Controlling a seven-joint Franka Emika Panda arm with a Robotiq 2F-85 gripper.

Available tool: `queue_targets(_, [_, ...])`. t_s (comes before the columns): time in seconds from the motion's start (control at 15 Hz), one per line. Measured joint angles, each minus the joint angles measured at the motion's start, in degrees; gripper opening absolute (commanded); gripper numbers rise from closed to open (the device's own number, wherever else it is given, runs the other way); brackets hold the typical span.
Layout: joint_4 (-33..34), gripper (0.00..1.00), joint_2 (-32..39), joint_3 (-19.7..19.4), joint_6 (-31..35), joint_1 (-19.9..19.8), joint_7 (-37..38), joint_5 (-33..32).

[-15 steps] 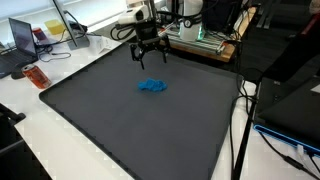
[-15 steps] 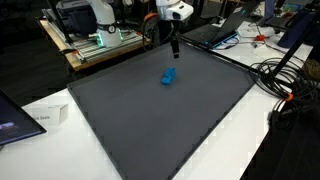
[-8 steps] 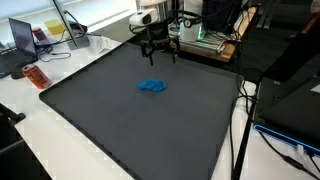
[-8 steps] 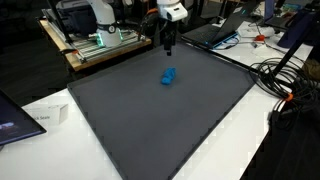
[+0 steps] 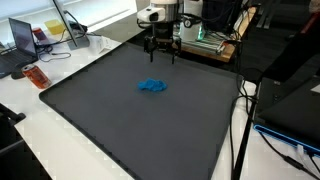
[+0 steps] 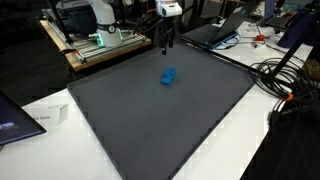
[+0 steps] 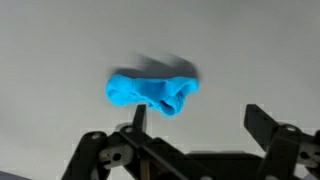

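My end effector (image 5: pixel 161 55) hangs wide open and empty over the dark surface (image 5: pixel 100 130), near the edge by the arm's base. The crumpled blue cloth (image 5: pixel 152 86) lies apart from it toward the middle. In the wrist view its long axis runs finger to finger.

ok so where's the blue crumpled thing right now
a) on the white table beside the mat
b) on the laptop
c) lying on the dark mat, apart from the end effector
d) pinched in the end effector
c, the blue crumpled thing lies on the dark mat, while the open end effector hangs above the mat's far edge without touching it.
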Motion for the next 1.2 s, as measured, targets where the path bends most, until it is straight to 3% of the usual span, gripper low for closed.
queue_targets(0.47, [-0.2, 1.0, 1.2, -0.2, 3.7, 0.0, 0.2, 0.1])
queue_targets(0.73, [-0.2, 1.0, 2.7, -0.2, 6.0, 0.2, 4.0, -0.2])
queue_targets(1.0, [-0.2, 1.0, 3.4, -0.7, 6.3, 1.7, 10.9, -2.2])
queue_targets(1.2, [-0.2, 1.0, 3.4, -3.1, 8.0, 3.7, 22.3, -11.0])
